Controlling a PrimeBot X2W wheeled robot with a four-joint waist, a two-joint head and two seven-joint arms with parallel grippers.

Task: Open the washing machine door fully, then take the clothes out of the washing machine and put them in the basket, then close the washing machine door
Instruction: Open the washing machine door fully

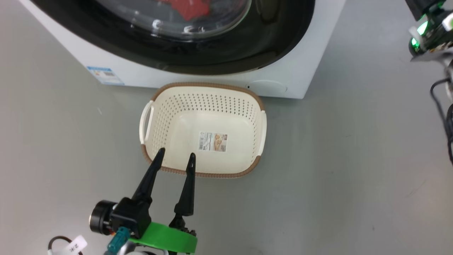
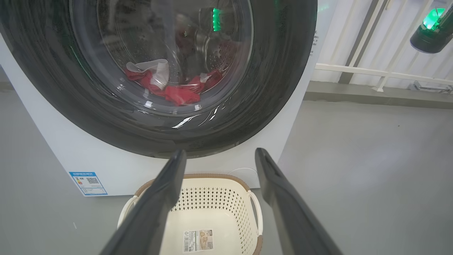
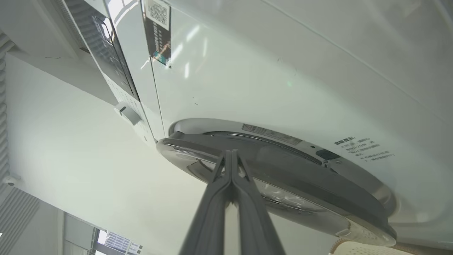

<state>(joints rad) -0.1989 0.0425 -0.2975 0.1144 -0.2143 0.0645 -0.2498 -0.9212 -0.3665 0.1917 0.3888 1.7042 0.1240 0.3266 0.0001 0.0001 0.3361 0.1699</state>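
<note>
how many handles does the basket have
2. The left handle is on the left side of the basket in the head view, and the right handle is on the opposite side. The whole basket shows, so none seems hidden.

**Grey floor, white railing, pale wall**

A smooth grey floor (image 1: 354, 159) is seen across the head view, marked by a few faint scuffs. In the left wrist view a white railing (image 2: 382, 73) is set before a white slatted wall panel (image 2: 377, 42), and a low darker grey kerb (image 2: 371, 97) is laid along its foot. In the right wrist view a pale wall (image 3: 70, 159) is shown, and a window (image 3: 116, 242) is glimpsed at the bottom edge.
</note>
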